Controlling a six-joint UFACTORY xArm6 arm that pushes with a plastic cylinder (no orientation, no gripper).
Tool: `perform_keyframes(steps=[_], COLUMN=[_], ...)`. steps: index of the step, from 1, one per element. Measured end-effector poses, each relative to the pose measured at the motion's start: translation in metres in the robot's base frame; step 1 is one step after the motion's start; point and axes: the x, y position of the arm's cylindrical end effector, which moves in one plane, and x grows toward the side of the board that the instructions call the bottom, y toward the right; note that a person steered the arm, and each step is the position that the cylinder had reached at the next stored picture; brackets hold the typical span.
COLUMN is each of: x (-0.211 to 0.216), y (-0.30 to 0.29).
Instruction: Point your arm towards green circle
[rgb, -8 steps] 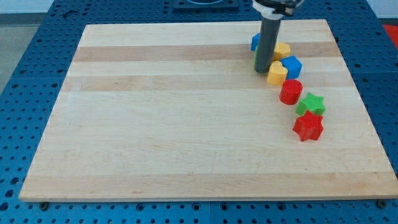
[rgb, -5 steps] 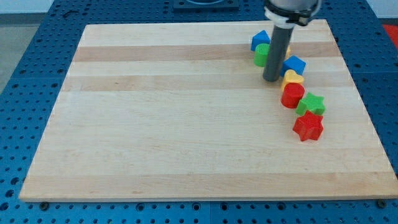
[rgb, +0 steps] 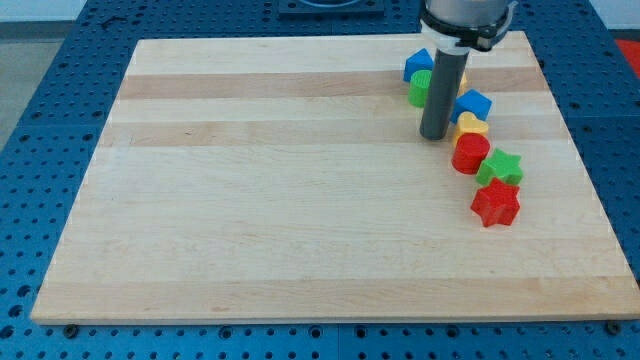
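Observation:
The green circle (rgb: 419, 89) lies near the view's top right on the wooden board (rgb: 300, 180), partly hidden behind my rod. My tip (rgb: 434, 136) rests on the board just below the green circle and just left of a yellow block (rgb: 469, 124). A blue block (rgb: 418, 64) sits directly above the green circle. Another blue block (rgb: 473, 103) lies to the right of the rod.
Below the yellow block, a red cylinder (rgb: 469, 153), a green star (rgb: 501, 166) and a red star (rgb: 495, 203) run in a line toward the view's bottom right. A blue pegboard table (rgb: 40, 90) surrounds the board.
My tip has moved down and slightly right from beside the green circle. The green circle and upper blue block now show more; the yellow and blue blocks on the right have shifted.

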Motion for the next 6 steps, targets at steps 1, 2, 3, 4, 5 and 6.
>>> perform_keyframes(steps=[1,2,3,4,5,6], x=[0.0,0.0,0.0,-0.004,-0.029,-0.055], y=[0.004,0.0,-0.03,-0.063,-0.081,-0.076])
